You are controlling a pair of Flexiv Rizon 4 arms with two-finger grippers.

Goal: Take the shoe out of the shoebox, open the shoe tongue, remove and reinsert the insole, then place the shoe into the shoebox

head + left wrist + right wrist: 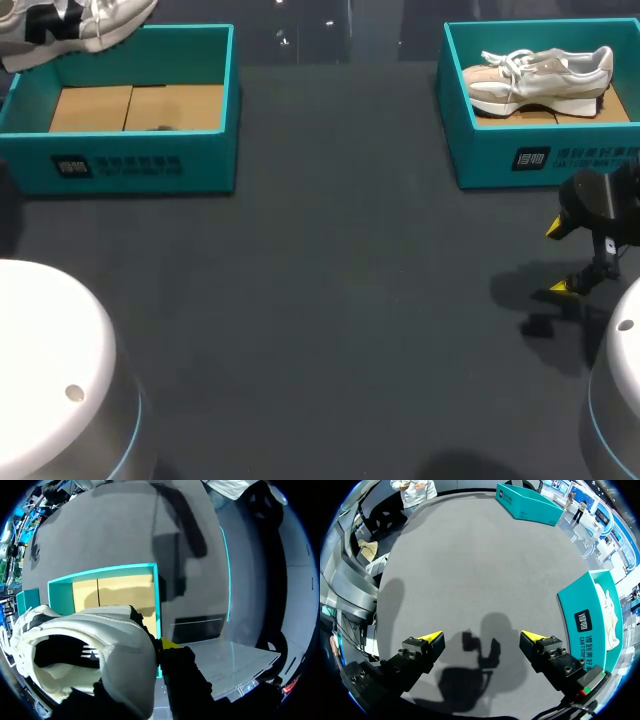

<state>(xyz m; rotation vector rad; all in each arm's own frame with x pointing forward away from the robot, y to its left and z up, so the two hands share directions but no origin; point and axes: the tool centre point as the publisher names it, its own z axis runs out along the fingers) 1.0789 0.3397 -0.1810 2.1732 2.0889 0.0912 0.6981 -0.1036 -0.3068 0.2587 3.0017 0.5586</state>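
Teal shoebox at 10 o'clock (150,165), tan floor — empty, white-and-black sneaker (110,25) held above it; teal shoebox at 2 o'clock (480,150) — cream-beige sneaker (540,80). Dark grey worktop (320,300).

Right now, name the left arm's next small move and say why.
Probably lower the white shoe into the left shoebox: the left gripper holds it above that empty box, and the right gripper hangs open over the table, free to help.
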